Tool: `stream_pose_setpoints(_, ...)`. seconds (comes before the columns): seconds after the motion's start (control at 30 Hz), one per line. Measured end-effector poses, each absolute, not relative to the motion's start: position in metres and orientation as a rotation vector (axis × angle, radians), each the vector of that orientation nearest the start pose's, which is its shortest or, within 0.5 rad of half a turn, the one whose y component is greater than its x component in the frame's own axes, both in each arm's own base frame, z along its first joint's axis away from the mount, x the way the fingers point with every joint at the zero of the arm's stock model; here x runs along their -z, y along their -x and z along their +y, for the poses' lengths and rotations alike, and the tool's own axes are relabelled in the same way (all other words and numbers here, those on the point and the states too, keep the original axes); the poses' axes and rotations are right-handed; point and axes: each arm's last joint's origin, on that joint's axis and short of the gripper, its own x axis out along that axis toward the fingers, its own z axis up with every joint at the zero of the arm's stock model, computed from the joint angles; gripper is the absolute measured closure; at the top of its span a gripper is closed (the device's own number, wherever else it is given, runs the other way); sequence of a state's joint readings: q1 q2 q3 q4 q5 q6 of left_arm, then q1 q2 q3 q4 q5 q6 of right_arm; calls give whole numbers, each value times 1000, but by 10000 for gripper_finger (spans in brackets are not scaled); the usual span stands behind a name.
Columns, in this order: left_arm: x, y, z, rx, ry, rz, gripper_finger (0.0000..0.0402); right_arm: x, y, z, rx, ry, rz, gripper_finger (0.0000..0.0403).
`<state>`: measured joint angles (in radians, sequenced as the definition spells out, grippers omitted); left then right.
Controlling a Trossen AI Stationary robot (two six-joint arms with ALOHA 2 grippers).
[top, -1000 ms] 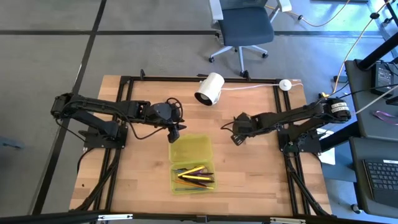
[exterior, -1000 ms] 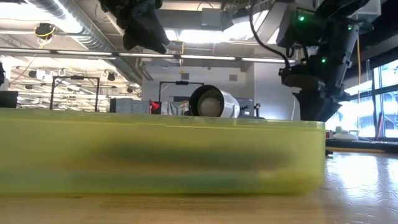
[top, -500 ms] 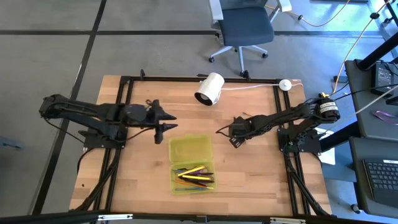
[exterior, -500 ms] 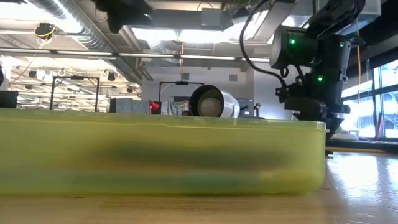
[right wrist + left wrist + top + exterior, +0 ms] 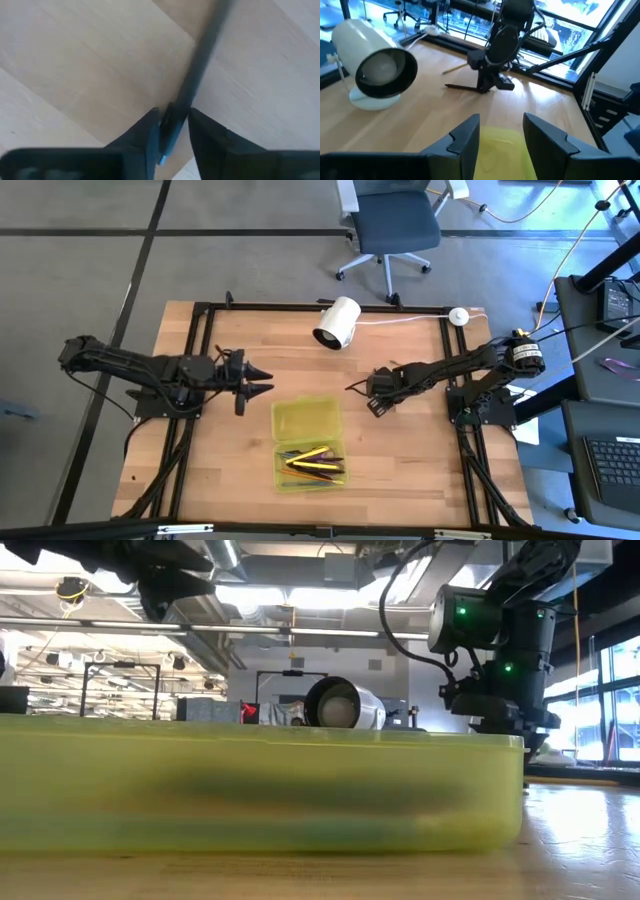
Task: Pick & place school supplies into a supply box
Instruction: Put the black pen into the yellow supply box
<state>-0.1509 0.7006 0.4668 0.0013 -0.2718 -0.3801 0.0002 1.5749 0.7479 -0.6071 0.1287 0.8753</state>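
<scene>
My right pincer [image 5: 170, 131] is down on the bench [image 5: 410, 450], its fingers drawn in on either side of a thin dark pen [image 5: 200, 65] that lies flat on the wood; they look to be pinching it near one end, though I cannot tell whether they have fully seated. I judge the pen light and stiff, with a smooth round barrel that could roll or twist between my pads. Held this close to the end, it may droop or swing when I lift, so a hold nearer the middle would be steadier. It should not break, but a weak squeeze might let it slip. The box [image 5: 307, 420] sits well apart from the pen, toward the middle of the bench, with several pens and pencils [image 5: 312, 461] already lying at one end. My left pincer [image 5: 501, 137] waits beside the box, fingers spread and holding nothing.
</scene>
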Motion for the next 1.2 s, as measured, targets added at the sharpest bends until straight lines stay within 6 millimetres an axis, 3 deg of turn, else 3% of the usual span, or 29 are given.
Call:
stream_pose_setpoints(0.27, -251, -164, -17, -164, 329, 211, 258, -134, -244, -3, 679, -584, 1286, 353)
stream_pose_setpoints(0.6, -251, -163, -17, -165, 329, 215, 258, -157, -243, 15, 567, -574, 1221, 360)
stream_pose_setpoints(0.8, -251, -163, -17, -168, 344, 214, 258, -190, -263, 44, 342, -520, 1110, 359)
stream_pose_setpoints(1.07, -251, -163, -17, -174, 343, 212, 258, -248, -293, 89, 53, -425, 817, 360)
stream_pose_setpoints(1.2, -251, -163, -17, -173, 343, 212, 258, -262, -297, 100, -1, -363, 716, 360)
